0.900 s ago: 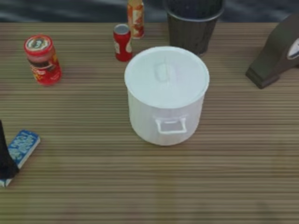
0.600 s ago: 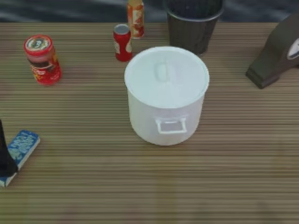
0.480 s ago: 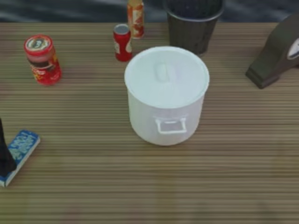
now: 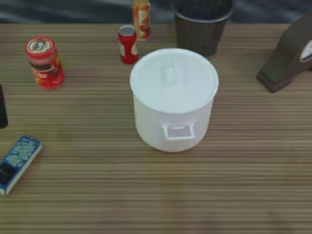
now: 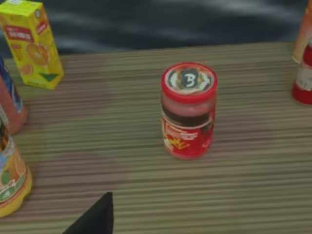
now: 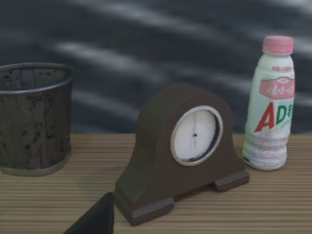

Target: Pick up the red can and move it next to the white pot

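Note:
The red can (image 4: 44, 62) stands upright at the far left of the table, wide, with a dark label band and a red-rimmed top. It fills the middle of the left wrist view (image 5: 188, 111). My left gripper (image 4: 2, 108) hovers at the table's left edge, short of the can and apart from it. Only one dark fingertip (image 5: 96, 218) shows, off to the side, with nothing between the fingers. The white pot (image 4: 174, 97), lidded with a side handle, sits mid-table. My right gripper (image 6: 139, 230) is parked at the far right, out of the top view.
A slim red soda can (image 4: 127, 45), an orange bottle (image 4: 141, 18) and a dark bucket (image 4: 201, 24) stand behind the pot. A brown clock (image 4: 287, 53) is at the right, a blue box (image 4: 18, 157) at the front left. A yellow juice carton (image 5: 31, 43) stands left of the can.
My left gripper has moved from over the blue box towards the far side along the left edge, closer to the red can. The blue box now shows in full.

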Robot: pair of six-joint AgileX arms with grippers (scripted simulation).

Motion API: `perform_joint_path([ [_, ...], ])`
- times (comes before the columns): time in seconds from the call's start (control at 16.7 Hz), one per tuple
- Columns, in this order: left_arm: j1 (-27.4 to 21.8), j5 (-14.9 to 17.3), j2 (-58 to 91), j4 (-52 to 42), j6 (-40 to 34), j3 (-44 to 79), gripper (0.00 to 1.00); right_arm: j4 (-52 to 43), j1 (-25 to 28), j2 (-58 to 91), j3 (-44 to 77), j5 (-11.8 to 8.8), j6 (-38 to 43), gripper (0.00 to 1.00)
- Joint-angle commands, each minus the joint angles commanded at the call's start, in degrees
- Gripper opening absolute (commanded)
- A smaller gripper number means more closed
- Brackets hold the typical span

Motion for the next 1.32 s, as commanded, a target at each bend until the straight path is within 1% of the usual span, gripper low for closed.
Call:
perform_joint_path([
  [0.84,-0.82,1.24,73.91,-37.58,6.15,80.96,1.0,0.0,0.0,0.0,0.0,0.0,0.0,1.0],
  [1.08,-0.55,1.21,92.23,-47.55,7.17,98.49,1.0,0.0,0.0,0.0,0.0,0.0,0.0,1.0],
  [1.32,-0.21,1.09,105.61,-55.21,7.71,109.79,1.0,0.0,0.0,0.0,0.0,0.0,0.0,1.0],
])
